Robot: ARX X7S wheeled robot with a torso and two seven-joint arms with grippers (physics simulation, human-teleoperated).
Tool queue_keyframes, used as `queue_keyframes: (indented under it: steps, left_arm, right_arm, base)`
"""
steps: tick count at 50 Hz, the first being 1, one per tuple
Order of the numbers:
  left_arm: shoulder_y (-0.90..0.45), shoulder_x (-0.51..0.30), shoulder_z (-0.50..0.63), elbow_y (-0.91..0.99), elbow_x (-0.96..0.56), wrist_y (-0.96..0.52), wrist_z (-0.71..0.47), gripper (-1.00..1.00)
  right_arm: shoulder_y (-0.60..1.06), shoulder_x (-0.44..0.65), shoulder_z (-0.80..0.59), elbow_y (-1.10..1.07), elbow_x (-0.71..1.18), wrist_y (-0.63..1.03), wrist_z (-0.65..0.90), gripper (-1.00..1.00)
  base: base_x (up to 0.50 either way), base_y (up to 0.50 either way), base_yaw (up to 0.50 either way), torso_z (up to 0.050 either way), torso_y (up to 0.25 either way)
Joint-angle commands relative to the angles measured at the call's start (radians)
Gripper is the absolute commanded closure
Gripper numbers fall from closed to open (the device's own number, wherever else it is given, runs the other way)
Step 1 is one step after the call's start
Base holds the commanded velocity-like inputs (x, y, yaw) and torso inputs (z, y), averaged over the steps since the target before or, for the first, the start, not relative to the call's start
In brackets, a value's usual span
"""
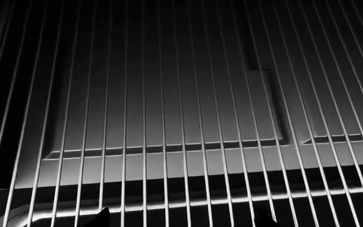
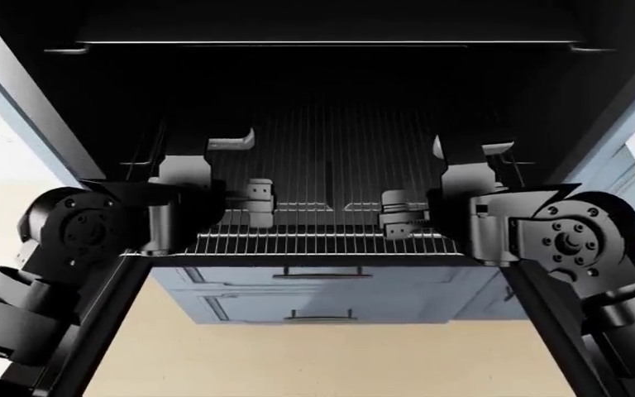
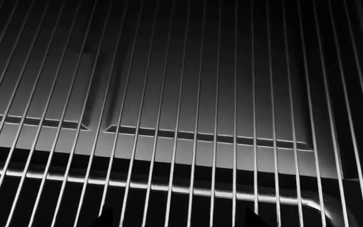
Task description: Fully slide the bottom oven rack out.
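Between the two hands: bottom oven rack (image 2: 315,240), silver wire grid, front edge drawn past the oven (image 2: 329,99) mouth. Left hand (image 2: 258,203) and right hand (image 2: 397,215) both over its front rim; whether clamped or apart cannot be told. Below: pale blue drawers (image 2: 323,298).

No readable text, label, brand, number or sign shows in any view.

- both wrist views only catch dark fingertip nubs (image 1: 99,218) at the frame edge, so jaw state's unclear
- bottom oven rack (image 2: 312,241) back half lost in the dark oven (image 2: 329,91)
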Motion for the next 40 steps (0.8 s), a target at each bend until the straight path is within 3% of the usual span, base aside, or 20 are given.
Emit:
queue_keyframes:
  steps: [1,7,23,40]
  left_arm:
    - [0.076,-0.004,0.041,-0.029,-0.022,0.011,-0.001,-1.00]
    - [0.112,-0.013,0.051,-0.030,-0.029,-0.001,-0.012,-1.00]
    - [0.135,-0.039,0.060,-0.029,-0.158,-0.168,-0.101,-1.00]
    - [0.318,-0.123,0.000,0.085,-0.405,-0.240,-0.303,-1.00]
  right_arm:
    - [-0.051,-0.013,-0.035,0.041,-0.034,-0.022,-0.037,-1.00]
    - [-0.064,-0.017,-0.033,0.073,-0.027,-0.023,-0.046,-1.00]
    - [-0.155,0.068,0.053,0.001,0.249,0.165,0.209,-1.00]
    - [-0.477,0.203,0.142,-0.229,0.497,0.120,0.415,-1.00]
  base:
    - [0.00,0.00,0.00,0.000,-0.011]
    - [0.00,0.00,0.00,0.000,-0.013]
    - [0.00,0.00,0.00,0.000,-0.012]
    - [0.00,0.00,0.00,0.000,-0.012]
